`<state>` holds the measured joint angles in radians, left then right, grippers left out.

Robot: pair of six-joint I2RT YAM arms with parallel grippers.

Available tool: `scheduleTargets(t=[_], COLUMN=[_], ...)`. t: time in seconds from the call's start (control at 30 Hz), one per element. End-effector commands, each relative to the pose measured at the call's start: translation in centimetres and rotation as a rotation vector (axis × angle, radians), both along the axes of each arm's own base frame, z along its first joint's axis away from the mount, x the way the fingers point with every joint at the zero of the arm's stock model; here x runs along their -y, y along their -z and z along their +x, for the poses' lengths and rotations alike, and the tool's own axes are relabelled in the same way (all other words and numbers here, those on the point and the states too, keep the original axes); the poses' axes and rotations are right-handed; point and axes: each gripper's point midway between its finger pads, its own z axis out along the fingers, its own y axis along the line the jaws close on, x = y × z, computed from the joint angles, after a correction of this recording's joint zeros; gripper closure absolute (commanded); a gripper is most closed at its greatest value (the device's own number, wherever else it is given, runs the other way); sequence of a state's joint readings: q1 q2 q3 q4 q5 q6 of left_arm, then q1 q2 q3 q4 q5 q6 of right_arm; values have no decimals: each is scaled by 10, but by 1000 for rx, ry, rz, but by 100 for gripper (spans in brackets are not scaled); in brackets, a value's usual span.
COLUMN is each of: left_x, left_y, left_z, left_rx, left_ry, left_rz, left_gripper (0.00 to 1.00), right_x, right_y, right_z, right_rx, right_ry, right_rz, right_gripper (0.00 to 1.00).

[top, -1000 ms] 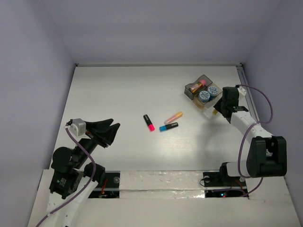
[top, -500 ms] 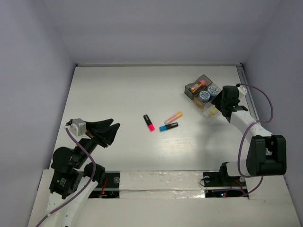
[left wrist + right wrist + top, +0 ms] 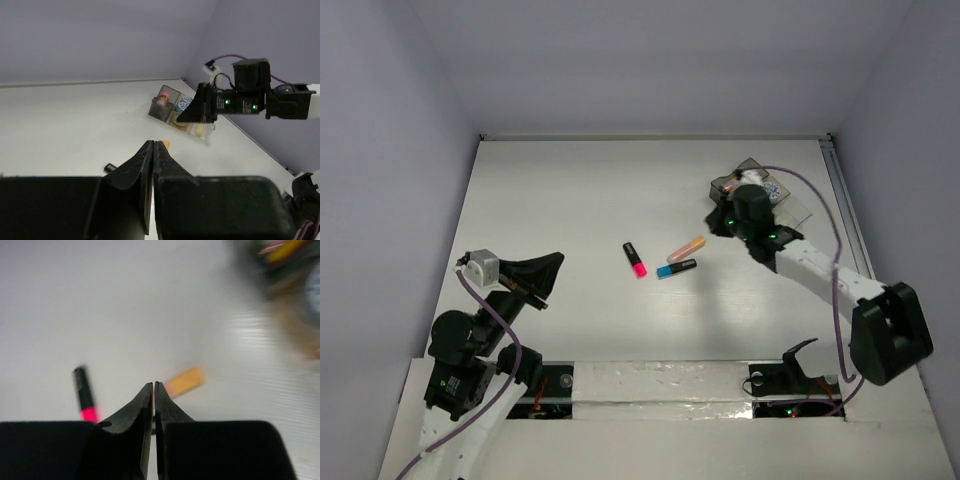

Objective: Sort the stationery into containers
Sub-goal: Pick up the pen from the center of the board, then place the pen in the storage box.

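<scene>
Three highlighters lie mid-table: pink-black (image 3: 635,259), orange (image 3: 686,248) and blue-black (image 3: 677,268). The joined trays (image 3: 790,205) stand at the back right, partly hidden by my right arm. In the left wrist view the grey tray holds the glue stick (image 3: 163,99), the middle tray a blue-white roll (image 3: 185,103), and the clear tray the yellow highlighter (image 3: 199,131). My right gripper (image 3: 720,222) is shut and empty, above the table between the trays and the orange highlighter (image 3: 185,381). My left gripper (image 3: 553,262) is shut and empty at the near left.
White walls close in the table at the back and both sides. A raised white strip runs along the near edge by the arm bases. The right arm's purple cable (image 3: 820,215) loops over the trays.
My right gripper has swung left from the trays' right side to in front of them, towards the highlighters; the yellow highlighter near it earlier now lies in the clear tray. My left gripper has closed.
</scene>
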<state>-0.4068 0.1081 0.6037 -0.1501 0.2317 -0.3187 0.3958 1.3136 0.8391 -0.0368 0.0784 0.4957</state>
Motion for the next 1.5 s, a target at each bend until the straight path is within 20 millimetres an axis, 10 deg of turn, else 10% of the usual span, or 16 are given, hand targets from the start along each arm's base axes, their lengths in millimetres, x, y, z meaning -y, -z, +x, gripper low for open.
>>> scheduleTargets(t=[0.0, 0.17, 0.43, 0.63, 0.7, 0.77, 0.97, 1.1, 1.23, 1.47], left_x=[-12, -17, -14, -12, -12, -11, -13, -6, 18, 38], left_y=[-16, -14, -11, -10, -10, -11, -10, -6, 8, 32], left_z=[0, 4, 8, 9, 9, 8, 10, 12, 16, 28], left_rx=[41, 30, 15, 13, 14, 17, 15, 5, -42, -148], left_ry=[-62, -94, -92, -84, -82, -76, -86, -53, 70, 157], left_rz=[-37, -48, -36, -26, -27, -28, -28, -11, 44, 94], left_gripper=[100, 96, 93, 92, 92, 92, 92, 83, 69, 60], right_x=[-71, -145, -196, -198, -196, -199, -206, -162, -50, 105], right_y=[9, 46, 100, 127, 132, 133, 89, 14, -29, -32], right_z=[-19, -29, -44, -48, -53, -52, -30, 4, 34, 30], right_rx=[0, -72, -178, -235, -249, -247, -122, -3, 54, 63], right_ry=[-217, -358, -462, -462, -458, -438, -321, -127, 136, 438], right_rz=[-88, -299, -494, -562, -591, -605, -519, -354, -211, -66], right_gripper=[85, 36, 27, 36, 48, 81, 98, 99, 98, 98])
